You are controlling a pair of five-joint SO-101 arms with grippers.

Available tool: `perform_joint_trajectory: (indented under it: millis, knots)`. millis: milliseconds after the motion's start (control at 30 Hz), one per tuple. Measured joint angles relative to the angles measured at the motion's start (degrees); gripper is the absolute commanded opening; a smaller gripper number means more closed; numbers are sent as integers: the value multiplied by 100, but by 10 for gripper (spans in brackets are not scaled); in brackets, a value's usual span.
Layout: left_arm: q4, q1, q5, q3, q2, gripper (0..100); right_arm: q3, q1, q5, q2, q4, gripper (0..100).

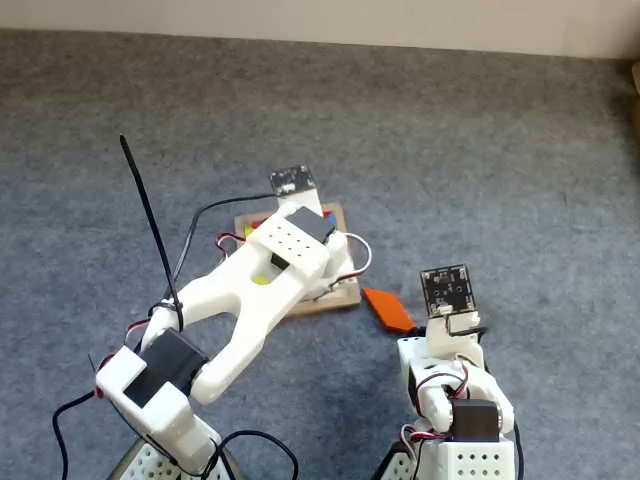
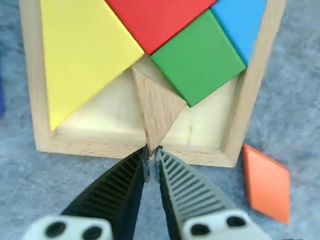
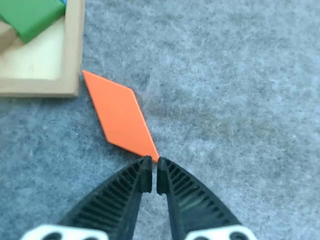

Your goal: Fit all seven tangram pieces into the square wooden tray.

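A: Tray (image 2: 90, 147), what's in?

B: Yellow tri (image 2: 80, 55), red tri (image 2: 155, 17), green sq (image 2: 197, 57) & blue pc (image 2: 242, 22) sit flat.
Wood tri (image 2: 157, 107) lies on the bare floor btwn yellow and green. Its tip rides on the wall nearest the left gripper (image 2: 151, 157), so it's prob tilted.

A: Claw?

B: Shut, empty, at that tip, just a slit btwn jaws.
I'd grip it, push inward, turn till an edge meets green sq, and release low. Dropped tilted, it'll likely hang on the wall.

A: Orange pc (image 3: 120, 115)?

B: On carpet just beside tray corner.
Right gripper (image 3: 151, 172) closed, empty, tips at the pc's corner farthest from tray. Keep it parked till left clears.
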Motion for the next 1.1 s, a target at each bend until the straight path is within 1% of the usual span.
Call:
perform_joint_trajectory:
  millis: [333, 433, 500, 567, 733, 900, 1000, 1100]
  knots:
    - [-580, 0, 53, 0, 0, 6, 0, 0, 0, 0, 0, 34]
    - [-765, 123, 53, 0, 0, 6, 0, 0, 0, 0, 0, 34]
    - [-958, 246, 79, 0, 0, 6, 0, 0, 0, 0, 0, 34]
    - [-1222, 378, 255, 0, 0, 6, 0, 0, 0, 0, 0, 34]
    - [-2022, 396, 510, 0, 0, 6, 0, 0, 0, 0, 0, 34]
    - [-2646, 149, 519, 0, 0, 6, 0, 0, 0, 0, 0, 34]
    - [-2804, -105, 527, 0, 0, 6, 0, 0, 0, 0, 0, 34]
    - [-2840, -185, 589, 0, 0, 6, 0, 0, 0, 0, 0, 34]
